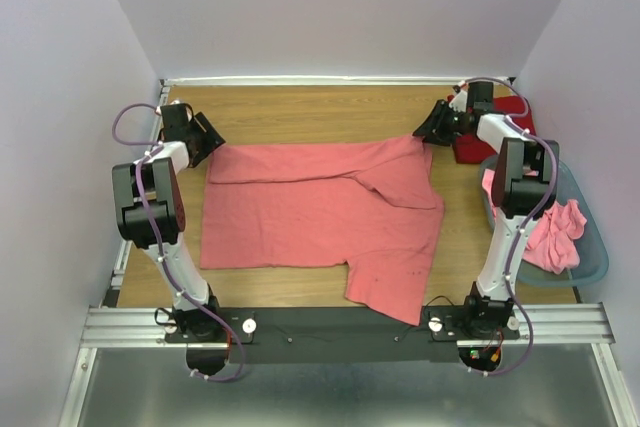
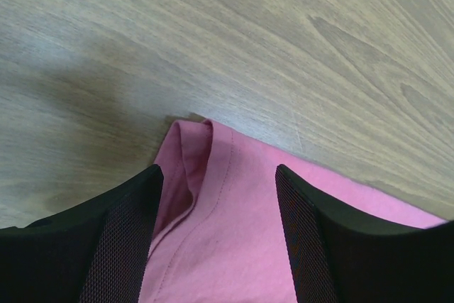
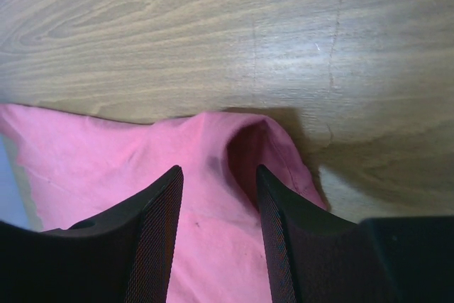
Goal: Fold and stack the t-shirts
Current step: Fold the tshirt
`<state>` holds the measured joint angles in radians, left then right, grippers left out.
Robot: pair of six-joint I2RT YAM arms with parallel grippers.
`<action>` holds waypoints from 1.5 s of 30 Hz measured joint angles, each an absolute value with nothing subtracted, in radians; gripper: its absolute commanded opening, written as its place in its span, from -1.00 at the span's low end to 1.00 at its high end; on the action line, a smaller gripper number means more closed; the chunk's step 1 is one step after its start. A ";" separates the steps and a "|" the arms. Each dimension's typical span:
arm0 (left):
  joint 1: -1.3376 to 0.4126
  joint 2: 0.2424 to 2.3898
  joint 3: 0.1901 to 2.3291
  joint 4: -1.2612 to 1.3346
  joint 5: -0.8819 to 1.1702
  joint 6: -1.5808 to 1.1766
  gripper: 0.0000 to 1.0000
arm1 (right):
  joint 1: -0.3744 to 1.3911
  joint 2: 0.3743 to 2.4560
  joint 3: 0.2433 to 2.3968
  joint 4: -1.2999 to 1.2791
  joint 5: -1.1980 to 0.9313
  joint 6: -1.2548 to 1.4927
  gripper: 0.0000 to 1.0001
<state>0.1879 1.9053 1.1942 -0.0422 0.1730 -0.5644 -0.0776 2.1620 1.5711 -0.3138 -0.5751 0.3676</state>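
The deep red t-shirt [image 1: 472,152] at the far right is mostly hidden behind the right arm. The heap of pink t-shirts [image 1: 555,232] in the grey-blue basket [image 1: 597,257] is too crumpled to count, and the basket's far end is cut off by the arm. The salmon-pink t-shirt [image 1: 320,217] lies spread across the middle of the tabletop [image 1: 300,107]. Its far edge is folded back on itself, and one part runs toward the near rail. Bare wood stays open beyond the far edge and along the near left. Both arms reach far and bend down over the shirt's far corners. The left end effector [image 2: 216,175] stands wide, cloth lying between its fingers. The right end effector [image 3: 218,175] stands narrower but still apart, astride a raised pucker of cloth.
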 measured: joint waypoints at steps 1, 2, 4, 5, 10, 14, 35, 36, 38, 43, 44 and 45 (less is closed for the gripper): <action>0.188 1.908 1.194 -0.039 0.176 -0.564 0.43 | -0.078 2.166 1.575 -0.312 -0.579 0.368 0.06; 0.187 1.913 1.195 -0.034 0.178 -0.564 0.42 | -0.078 2.171 1.580 -0.311 -0.586 0.369 0.06; 0.184 1.929 1.195 -0.030 0.186 -0.564 0.40 | -0.078 2.183 1.589 -0.307 -0.595 0.370 0.05; 0.183 1.934 1.195 -0.030 0.189 -0.564 0.37 | -0.078 2.189 1.592 -0.307 -0.597 0.371 0.01; 0.170 1.946 1.198 -0.023 0.197 -0.566 0.32 | -0.078 2.218 1.600 -0.306 -0.612 0.377 -0.06; 0.168 1.950 1.198 -0.023 0.197 -0.568 0.26 | -0.078 2.227 1.602 -0.307 -0.620 0.380 -0.18; 0.168 1.949 1.200 -0.033 0.196 -0.569 0.18 | -0.078 2.228 1.631 -0.303 -0.660 0.391 -0.64; 0.168 1.949 1.200 -0.033 0.196 -0.568 0.18 | -0.078 2.228 1.632 -0.303 -0.660 0.392 -0.66; 0.168 1.949 1.200 -0.033 0.196 -0.568 0.18 | -0.078 2.228 1.632 -0.303 -0.661 0.392 -0.67; 0.168 1.934 1.200 -0.048 0.194 -0.563 0.22 | -0.078 2.228 1.632 -0.303 -0.661 0.393 -0.67; 0.168 1.925 1.200 -0.051 0.190 -0.559 0.22 | -0.078 2.228 1.632 -0.303 -0.661 0.393 -0.68; 0.168 1.917 1.200 -0.053 0.184 -0.555 0.22 | -0.078 2.228 1.632 -0.303 -0.660 0.393 -0.68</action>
